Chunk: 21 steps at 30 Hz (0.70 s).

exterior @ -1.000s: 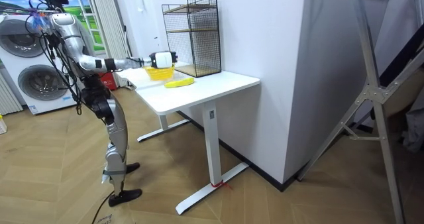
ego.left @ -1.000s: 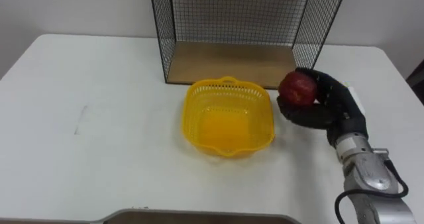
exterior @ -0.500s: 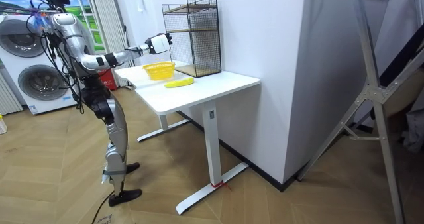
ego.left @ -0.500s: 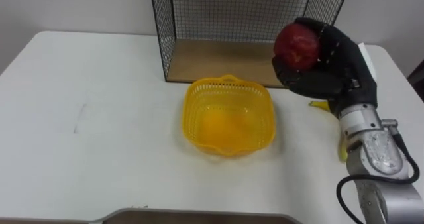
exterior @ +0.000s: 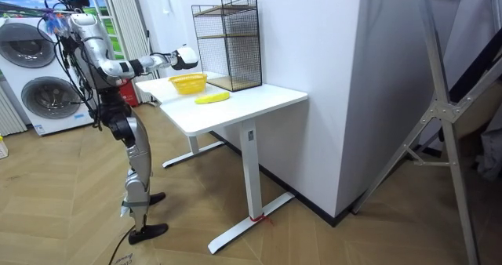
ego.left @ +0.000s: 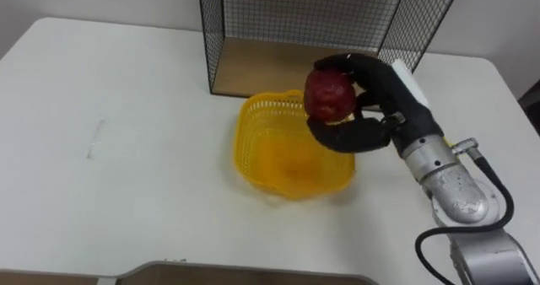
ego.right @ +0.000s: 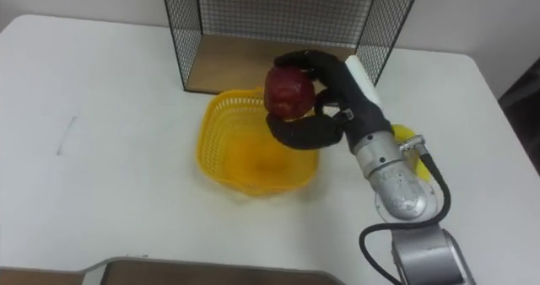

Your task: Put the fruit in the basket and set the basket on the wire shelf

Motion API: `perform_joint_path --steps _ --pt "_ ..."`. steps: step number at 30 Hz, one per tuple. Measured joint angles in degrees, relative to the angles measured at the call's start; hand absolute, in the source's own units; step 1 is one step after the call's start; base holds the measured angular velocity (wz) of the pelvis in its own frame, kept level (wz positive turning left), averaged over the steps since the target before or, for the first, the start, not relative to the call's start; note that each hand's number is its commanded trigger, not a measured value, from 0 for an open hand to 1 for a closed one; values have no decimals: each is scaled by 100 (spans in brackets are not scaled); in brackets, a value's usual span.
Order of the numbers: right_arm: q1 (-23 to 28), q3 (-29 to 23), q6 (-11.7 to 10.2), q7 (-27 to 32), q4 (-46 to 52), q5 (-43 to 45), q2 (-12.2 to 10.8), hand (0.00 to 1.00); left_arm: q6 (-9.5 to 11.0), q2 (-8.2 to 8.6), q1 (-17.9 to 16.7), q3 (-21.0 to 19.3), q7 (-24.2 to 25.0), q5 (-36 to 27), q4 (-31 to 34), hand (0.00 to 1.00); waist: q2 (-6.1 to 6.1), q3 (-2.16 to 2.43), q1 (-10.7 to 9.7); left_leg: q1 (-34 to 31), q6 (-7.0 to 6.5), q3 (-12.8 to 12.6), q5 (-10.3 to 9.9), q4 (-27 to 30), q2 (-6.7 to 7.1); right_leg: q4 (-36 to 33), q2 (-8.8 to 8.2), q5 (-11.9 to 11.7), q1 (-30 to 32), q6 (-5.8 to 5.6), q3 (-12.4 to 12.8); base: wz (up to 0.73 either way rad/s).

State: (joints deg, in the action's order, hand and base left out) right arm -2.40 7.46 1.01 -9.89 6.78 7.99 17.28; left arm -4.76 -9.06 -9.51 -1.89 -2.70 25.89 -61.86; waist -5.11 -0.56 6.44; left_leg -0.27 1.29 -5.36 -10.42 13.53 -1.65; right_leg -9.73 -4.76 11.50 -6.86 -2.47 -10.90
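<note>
Right robot hand (ego.left: 381, 89) grips apple (ego.left: 328, 96) above basket (ego.left: 253, 146).

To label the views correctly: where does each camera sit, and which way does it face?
Left eye view: on the robot's head, looking down at the table, basket and wire shelf; shows the right hand, fingers round the apple.
Right eye view: beside it, same scene and arm.
Room view: standing aside, facing the whole robot at the table.
All three share the basket.
</note>
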Motion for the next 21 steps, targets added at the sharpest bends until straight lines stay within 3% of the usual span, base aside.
perform_joint_path --steps 5,7,21 --pt "-108 63 165 -229 -204 159 -1 100 -14 -12 8 4 -3 -7 1 0 21 -14 89 -1 0 20 0 6 2 0 0 0 -14 0 -22 2" --pt "-108 63 168 -286 -234 159 -1 2 -20 -12 -3 11 -4 -9 1 0 31 -21 118 0 0 29 0 11 2 0 1 0 -27 0 -28 0" --pt "-91 202 285 -407 -851 429 -14 0 -43 -19 63 49 -78 -38 1 0 46 -20 15 -114 -2 101 -1 124 4 -6 9 -7 9 7 -28 2"
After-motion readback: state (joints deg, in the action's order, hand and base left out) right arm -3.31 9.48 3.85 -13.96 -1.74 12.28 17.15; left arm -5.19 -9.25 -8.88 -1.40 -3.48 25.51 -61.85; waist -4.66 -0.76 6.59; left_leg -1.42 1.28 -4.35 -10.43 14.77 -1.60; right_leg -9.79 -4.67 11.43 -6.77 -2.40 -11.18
